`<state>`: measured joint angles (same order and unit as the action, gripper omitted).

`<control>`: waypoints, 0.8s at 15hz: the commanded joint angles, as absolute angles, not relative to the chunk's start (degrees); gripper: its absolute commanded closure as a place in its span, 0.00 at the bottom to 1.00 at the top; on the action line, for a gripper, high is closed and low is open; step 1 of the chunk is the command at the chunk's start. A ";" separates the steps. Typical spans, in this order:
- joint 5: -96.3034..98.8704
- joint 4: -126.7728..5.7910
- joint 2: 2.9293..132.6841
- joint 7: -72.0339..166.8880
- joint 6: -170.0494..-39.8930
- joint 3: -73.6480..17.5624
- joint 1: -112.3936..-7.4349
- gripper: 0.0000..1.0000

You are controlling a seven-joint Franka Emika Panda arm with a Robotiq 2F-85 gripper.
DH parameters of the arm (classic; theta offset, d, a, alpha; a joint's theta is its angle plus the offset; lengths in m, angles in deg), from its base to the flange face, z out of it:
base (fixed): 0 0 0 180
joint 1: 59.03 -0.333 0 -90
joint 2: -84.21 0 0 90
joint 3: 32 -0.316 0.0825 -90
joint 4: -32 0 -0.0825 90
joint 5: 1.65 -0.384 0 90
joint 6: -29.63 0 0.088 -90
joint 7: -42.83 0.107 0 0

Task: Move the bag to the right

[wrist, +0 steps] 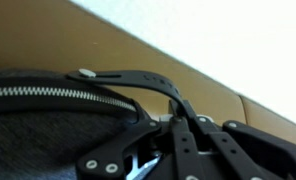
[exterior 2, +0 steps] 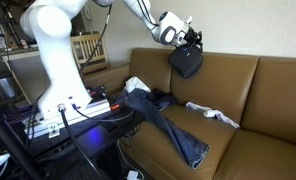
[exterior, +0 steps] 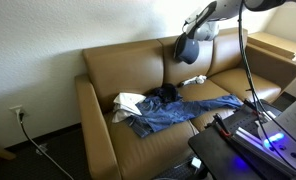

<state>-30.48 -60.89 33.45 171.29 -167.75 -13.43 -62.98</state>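
While jeans [exterior: 178, 112] and a white cloth [exterior: 128, 102] lie on the sofa [exterior: 128, 65] below, the claw [exterior 2: 190, 45], pinching the bag [exterior 2: 186, 63], hangs it long axis vertical.

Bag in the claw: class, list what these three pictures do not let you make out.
1. Wrist view: bag cut off by the left and bottom edges, and blurred.
2. Exterior view: where the claw pinches the bag is too small to see.
3. Exterior view: jeans partly hidden by the dark equipment in front.
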 commanded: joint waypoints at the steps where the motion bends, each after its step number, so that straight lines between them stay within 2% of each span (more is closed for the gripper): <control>1: -31.31 -57.54 34.68 174.13 -168.46 -14.05 -54.69 0.99; 3: -34.01 -55.36 35.21 171.64 -168.40 -18.15 -46.92 0.99; 4: -32.55 -58.21 34.47 172.20 -168.37 -14.90 -52.22 0.99; 5: -32.12 -57.61 34.46 171.93 -168.11 -15.13 -50.29 0.96; 8: -31.86 -57.91 33.79 171.93 -168.07 -14.98 -50.79 0.96; 9: -31.96 -57.98 33.64 171.97 -168.08 -14.99 -51.64 0.99; 12: -38.67 -54.41 24.34 172.06 -169.23 -2.83 -57.73 0.99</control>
<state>-33.69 -58.21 31.73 171.86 -168.12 -12.75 -53.52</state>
